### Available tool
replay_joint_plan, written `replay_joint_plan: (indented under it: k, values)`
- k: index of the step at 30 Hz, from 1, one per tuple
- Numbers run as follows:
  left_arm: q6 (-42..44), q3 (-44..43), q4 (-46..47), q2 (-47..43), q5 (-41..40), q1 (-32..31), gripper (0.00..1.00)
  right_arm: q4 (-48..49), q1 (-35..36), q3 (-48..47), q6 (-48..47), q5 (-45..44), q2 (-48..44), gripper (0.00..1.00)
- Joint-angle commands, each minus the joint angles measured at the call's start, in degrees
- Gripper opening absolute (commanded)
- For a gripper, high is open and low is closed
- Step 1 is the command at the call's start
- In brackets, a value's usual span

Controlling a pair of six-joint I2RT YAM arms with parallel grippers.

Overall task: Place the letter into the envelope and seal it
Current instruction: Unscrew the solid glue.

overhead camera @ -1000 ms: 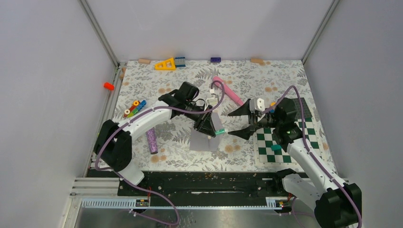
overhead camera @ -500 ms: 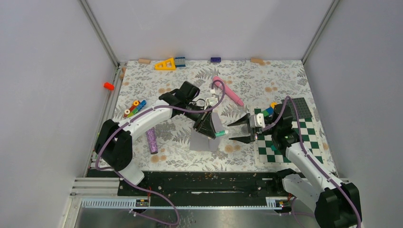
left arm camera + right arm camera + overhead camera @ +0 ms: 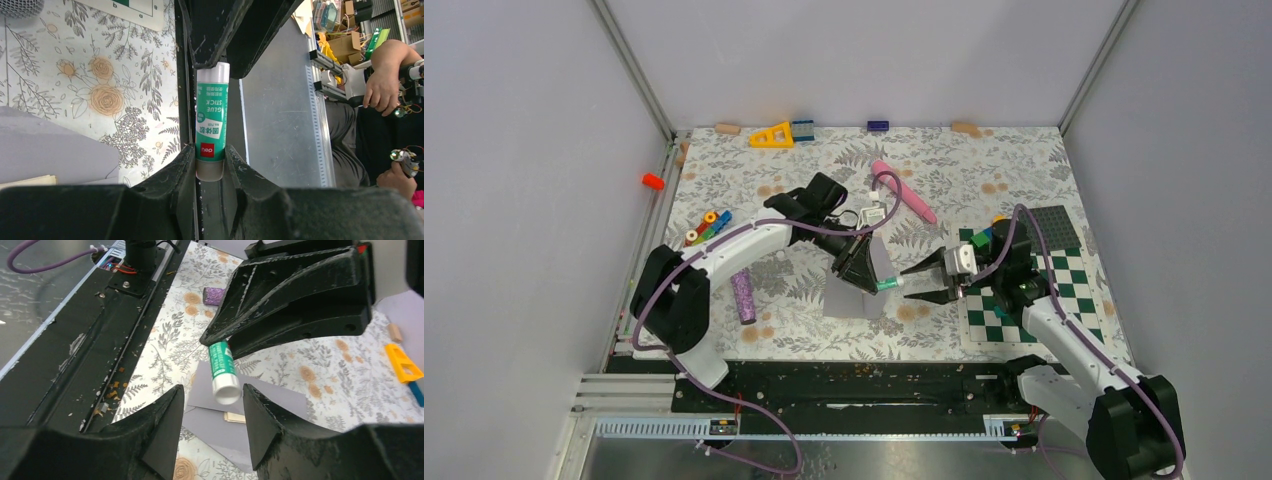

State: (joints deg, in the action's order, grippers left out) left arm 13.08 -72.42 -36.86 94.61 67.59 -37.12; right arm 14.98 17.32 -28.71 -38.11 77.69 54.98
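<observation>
The envelope (image 3: 854, 302) lay flat on the table (image 3: 804, 180). Well above it, the left gripper (image 3: 864, 268) clamped a glue stick (image 3: 211, 125), cap pointing right. The right gripper (image 3: 212, 392) had its jaws apart on either side of that cap, not gripping it. A purple cylinder (image 3: 743, 296) lay left of the envelope, a pink stick (image 3: 904, 191) beyond it, and a checkered mat (image 3: 1024, 300) to its right.

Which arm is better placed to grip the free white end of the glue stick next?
Right. The right tool, open, straddles the white end of the glue stick; the left tool is clamped on its other end.
</observation>
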Motion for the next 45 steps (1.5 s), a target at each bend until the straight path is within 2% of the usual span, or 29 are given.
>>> replay_joint_plan:
  k: [1, 3, 10, 15, 17, 20, 23, 25, 29, 34, 39, 42, 45]
  values:
    - [2.84, -3.33, -1.41, 0.63, 3.16, -0.02, 0.02, -13.57, 1.62, -3.51, -13.33, 0.61, 1.18, 0.52]
    - [2.99, -3.36, -1.63, 0.55, 3.12, -0.05, 0.02, -18.12, 1.75, -4.30, -15.80, 0.53, 1.60, 0.49]
    - [3.26, -3.34, -1.63, 0.40, 2.47, -0.06, 0.02, -18.36, 1.75, -4.25, -15.30, 0.11, 1.63, 0.37]
    - [3.40, -3.30, -1.80, -0.38, 2.45, -0.13, 0.01, -17.42, 1.85, -4.15, -13.58, -1.46, 2.18, 0.41]
    - [3.44, -3.27, -1.81, -0.28, 2.55, -0.10, 0.01, -13.28, 1.86, -3.53, -10.37, -2.38, 2.20, 0.42]
    - [3.53, -3.33, -1.96, -0.18, 2.46, -0.14, 0.01, -1.31, 1.84, -0.77, 0.07, -3.71, 1.92, 0.48]
    - [3.37, -3.30, -1.92, -0.19, 2.52, -0.14, 0.00, 14.43, 2.11, 2.93, 11.53, -5.62, 2.08, 0.48]
    - [3.23, -3.37, -1.77, -0.15, 2.55, -0.14, 0.00, 18.49, 2.17, 3.81, 14.09, -5.21, 2.31, 0.48]
    - [2.70, -2.92, -0.91, -0.64, 2.16, -0.14, 0.00, 12.73, 2.69, 2.68, 11.26, -3.98, 1.84, 0.44]
    - [1.55, -2.52, 0.42, -0.77, 1.40, -0.14, 0.00, 12.41, 2.72, 2.70, 11.81, -3.28, 1.35, 0.35]
    - [-0.33, -1.84, 2.69, -1.69, -0.28, -0.03, 0.00, 10.60, 2.83, 2.08, 13.03, -3.50, 1.52, 0.21]
    - [-0.25, -1.39, 3.54, -3.25, -2.47, -0.05, 0.00, 5.52, 2.79, 0.36, 13.15, -3.89, 2.11, 0.19]
    - [0.15, -0.59, 4.59, -5.75, -5.61, -0.11, 0.00, 3.42, 2.81, -1.73, 18.82, -4.87, 3.29, 0.19]
